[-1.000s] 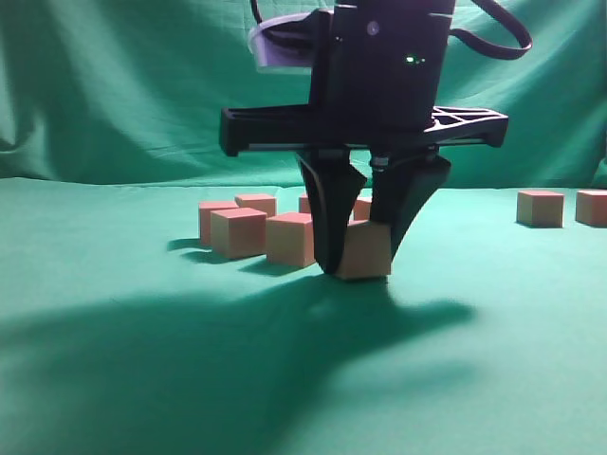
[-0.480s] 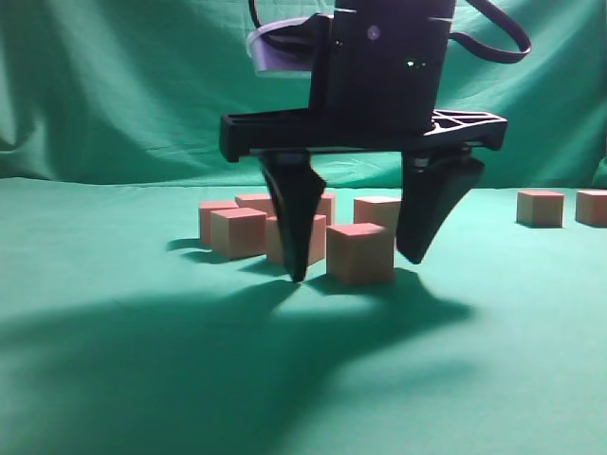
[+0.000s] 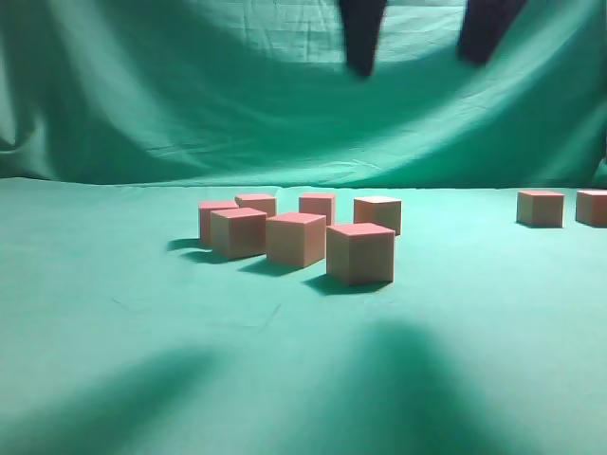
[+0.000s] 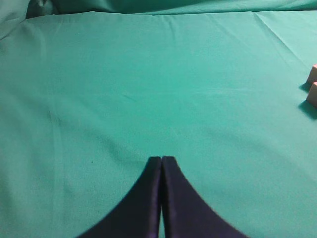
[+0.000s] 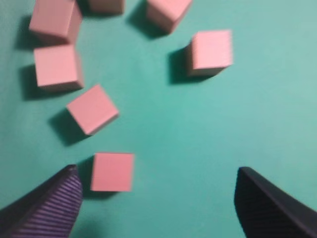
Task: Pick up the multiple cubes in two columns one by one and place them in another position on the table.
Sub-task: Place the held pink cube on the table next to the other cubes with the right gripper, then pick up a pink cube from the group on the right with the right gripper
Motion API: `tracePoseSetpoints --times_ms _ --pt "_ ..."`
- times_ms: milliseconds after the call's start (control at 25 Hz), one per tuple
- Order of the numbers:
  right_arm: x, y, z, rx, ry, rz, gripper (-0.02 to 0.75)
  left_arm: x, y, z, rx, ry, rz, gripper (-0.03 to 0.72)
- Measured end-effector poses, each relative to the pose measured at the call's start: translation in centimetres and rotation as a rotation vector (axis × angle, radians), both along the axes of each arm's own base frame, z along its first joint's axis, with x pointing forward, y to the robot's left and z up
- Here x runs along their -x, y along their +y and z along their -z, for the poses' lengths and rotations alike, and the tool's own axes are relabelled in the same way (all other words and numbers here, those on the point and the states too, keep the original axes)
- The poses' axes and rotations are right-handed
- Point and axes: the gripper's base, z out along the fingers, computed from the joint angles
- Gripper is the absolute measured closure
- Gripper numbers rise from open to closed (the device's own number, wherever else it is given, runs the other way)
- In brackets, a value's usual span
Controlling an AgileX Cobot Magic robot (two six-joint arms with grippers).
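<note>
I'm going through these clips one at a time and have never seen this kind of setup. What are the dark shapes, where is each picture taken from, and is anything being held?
This is a robot with two arms, each ending in a two-fingered gripper. One picture looks along the table from low down; the other two come from cameras on the wrists, looking past the fingers. On the green cloth lie small pink-topped cubes: a cluster of seven in the middle and two more far right. The dark shapes at the top of the side picture are the right gripper, open and raised above the cluster; its wrist camera looks down on the same cubes between its spread fingers. The left gripper is shut over bare cloth. Nothing is held.
</note>
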Motion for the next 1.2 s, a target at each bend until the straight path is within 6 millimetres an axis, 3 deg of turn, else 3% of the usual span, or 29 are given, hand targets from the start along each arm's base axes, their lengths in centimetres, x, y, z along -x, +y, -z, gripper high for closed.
tracePoseSetpoints --times_ms 40,80,120,200,440,640,840,1000,1200 --pt "0.3 -0.9 -1.2 0.013 -0.029 0.007 0.118 0.0 0.0 0.0 0.000 0.000 0.000 0.688" --pt "0.3 -0.9 -1.2 0.013 -0.029 0.007 0.118 0.0 0.0 0.0 0.000 0.000 0.000 0.688" --pt "0.6 -2.9 -3.2 0.043 -0.061 0.060 0.164 0.0 0.0 0.0 0.000 0.000 0.000 0.688" --pt "0.6 -5.5 -4.7 0.082 -0.074 0.156 0.168 0.0 0.0 0.0 0.000 0.000 0.000 0.688" --pt "-1.6 -13.2 -5.9 0.154 -0.037 0.435 0.168 0.0 0.0 0.0 0.000 0.000 0.000 0.688" --pt "-4.0 -17.6 -4.2 0.110 0.089 0.548 0.168 0.0 0.0 0.0 0.000 0.000 0.000 0.688" --pt "-6.9 -19.8 -1.5 0.010 0.138 0.557 0.168 0.0 0.0 0.0 0.000 0.000 0.000 0.688" --pt "-8.9 -20.6 0.6 -0.050 0.134 0.582 0.168 0.0 0.0 0.0 0.000 0.000 0.000 0.688" --pt "-10.8 -20.2 3.1 -0.090 0.136 0.538 0.168 0.0 0.0 0.0 0.000 0.000 0.000 0.688"
